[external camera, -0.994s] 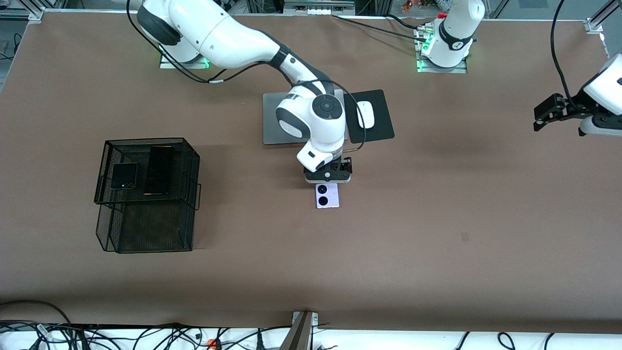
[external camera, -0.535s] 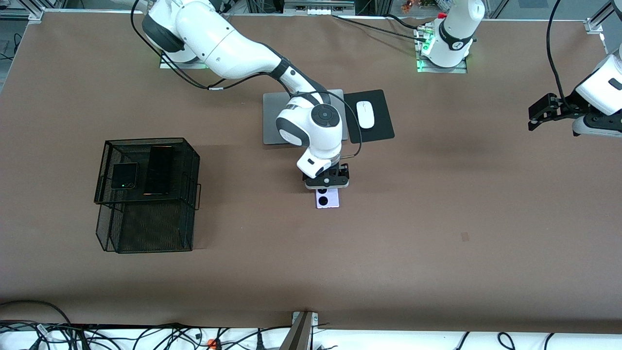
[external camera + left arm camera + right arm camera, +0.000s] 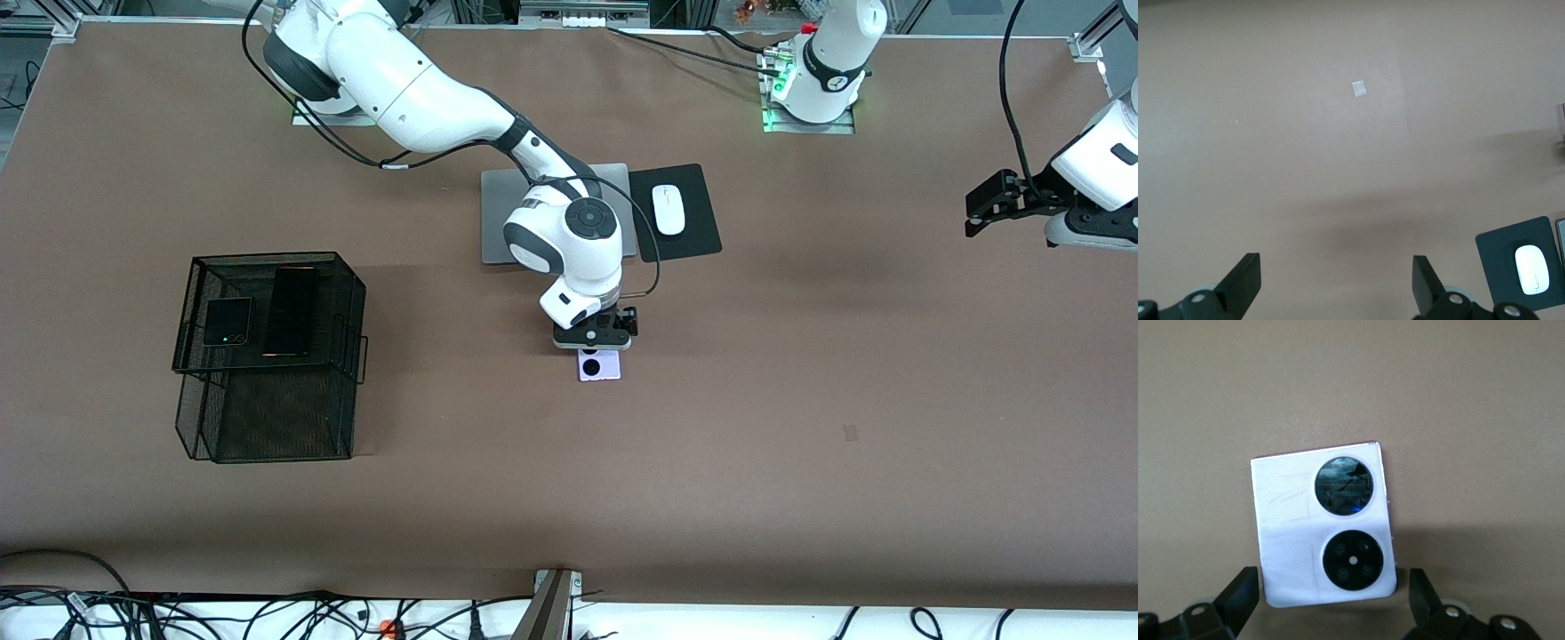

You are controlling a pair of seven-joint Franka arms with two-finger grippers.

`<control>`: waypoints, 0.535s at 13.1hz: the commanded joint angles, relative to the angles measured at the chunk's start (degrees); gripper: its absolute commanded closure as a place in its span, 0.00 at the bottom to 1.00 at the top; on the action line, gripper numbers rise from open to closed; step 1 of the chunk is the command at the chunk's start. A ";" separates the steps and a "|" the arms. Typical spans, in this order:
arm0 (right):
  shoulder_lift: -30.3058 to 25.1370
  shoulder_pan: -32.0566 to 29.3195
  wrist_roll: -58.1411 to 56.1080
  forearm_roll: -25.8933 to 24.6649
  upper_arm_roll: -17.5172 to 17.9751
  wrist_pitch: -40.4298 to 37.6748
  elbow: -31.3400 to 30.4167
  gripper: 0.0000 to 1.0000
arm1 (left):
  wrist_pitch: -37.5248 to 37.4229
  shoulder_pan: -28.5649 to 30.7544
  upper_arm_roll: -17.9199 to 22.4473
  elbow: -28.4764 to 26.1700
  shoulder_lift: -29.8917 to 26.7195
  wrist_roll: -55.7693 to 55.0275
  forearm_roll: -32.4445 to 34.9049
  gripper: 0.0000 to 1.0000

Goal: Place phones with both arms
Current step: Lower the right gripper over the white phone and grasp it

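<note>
Lilac-white phone flat (lenses upward)

A robotics lab: bolted arm bases, aluminium framing, loose cables.

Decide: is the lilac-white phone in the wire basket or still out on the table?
Out. The lilac-white phone lies flat on the table, under the open right gripper, apart from the wire basket.

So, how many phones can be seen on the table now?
3. A small black phone and a long black phone lie on the mesh basket; the lilac phone lies mid-table under the right pincer.
</note>
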 commanded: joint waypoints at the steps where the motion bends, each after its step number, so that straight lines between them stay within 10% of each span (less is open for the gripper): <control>1: 1.56 0.68 1.20 -0.94 -0.32 0.25 1.92 0.00 | -0.60 -0.01 -0.08 0.08 -0.13 -0.19 0.13 0.00; 5: 2.09 1.12 1.20 -1.11 -0.33 0.16 1.92 0.00 | -0.60 0.08 0.00 0.16 -0.13 -0.10 0.13 0.00; 7: 2.09 1.12 0.58 -1.20 -0.50 0.16 1.92 0.31 | -0.60 0.08 -0.08 0.16 -0.13 -0.19 0.13 0.00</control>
